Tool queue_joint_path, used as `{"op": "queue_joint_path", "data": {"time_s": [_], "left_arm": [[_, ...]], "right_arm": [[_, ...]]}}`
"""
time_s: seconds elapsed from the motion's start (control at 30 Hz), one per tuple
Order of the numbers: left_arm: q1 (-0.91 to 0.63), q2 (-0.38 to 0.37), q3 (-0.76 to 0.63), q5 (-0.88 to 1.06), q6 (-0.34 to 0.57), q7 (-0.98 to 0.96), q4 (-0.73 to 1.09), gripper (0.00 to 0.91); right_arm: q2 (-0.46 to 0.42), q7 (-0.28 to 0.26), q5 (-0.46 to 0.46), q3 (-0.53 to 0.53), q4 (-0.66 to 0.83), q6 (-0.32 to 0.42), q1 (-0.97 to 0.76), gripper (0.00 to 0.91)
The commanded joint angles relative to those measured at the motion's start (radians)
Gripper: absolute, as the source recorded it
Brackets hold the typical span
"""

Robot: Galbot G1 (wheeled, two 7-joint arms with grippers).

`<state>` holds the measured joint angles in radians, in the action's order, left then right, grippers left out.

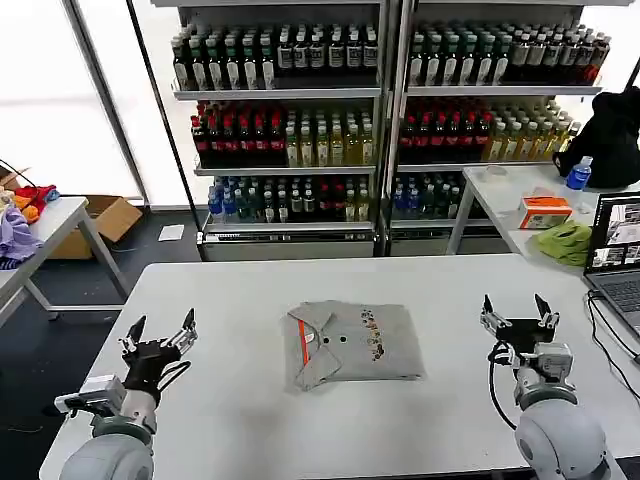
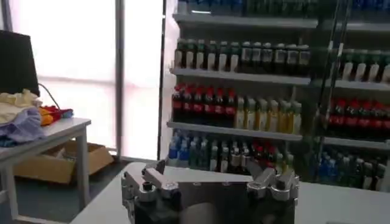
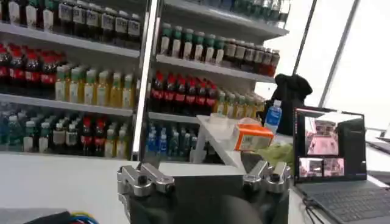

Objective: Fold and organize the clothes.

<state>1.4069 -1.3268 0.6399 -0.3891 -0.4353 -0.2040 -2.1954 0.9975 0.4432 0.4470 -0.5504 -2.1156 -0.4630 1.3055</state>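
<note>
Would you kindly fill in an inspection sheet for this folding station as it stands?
Surface: white table, bare around the shirt.
Job's things: one grey shirt, folded into a rectangle at the table's middle, orange collar trim and chest print showing.
Clutter: laptop at the table's right edge.
Grippers: left gripper and right gripper both open, raised, empty, either side of the shirt.
Cables: black cable by the laptop.
Surroundings: drink shelves behind; lime-green cloth on the right side table; fabric heap on the left one.
</note>
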Motion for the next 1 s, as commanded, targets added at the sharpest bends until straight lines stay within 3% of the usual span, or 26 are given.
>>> {"op": "queue_joint_path", "data": {"time_s": [0.03,1.0], "left_arm": [[-0.002,0.001,-0.013,-0.003,0.019,-0.016,0.002,0.907],[0.033,0.023,-0.013,0.034,-0.03,0.084,-0.007,0.907]], "right_arm": [[0.027,-0.011,-0.036,-0.032,-0.037,0.01,0.052,0.907],[0.014,-0.032,-0.024,0.017,-0.022,-0.008,-0.003,0.907]]}}
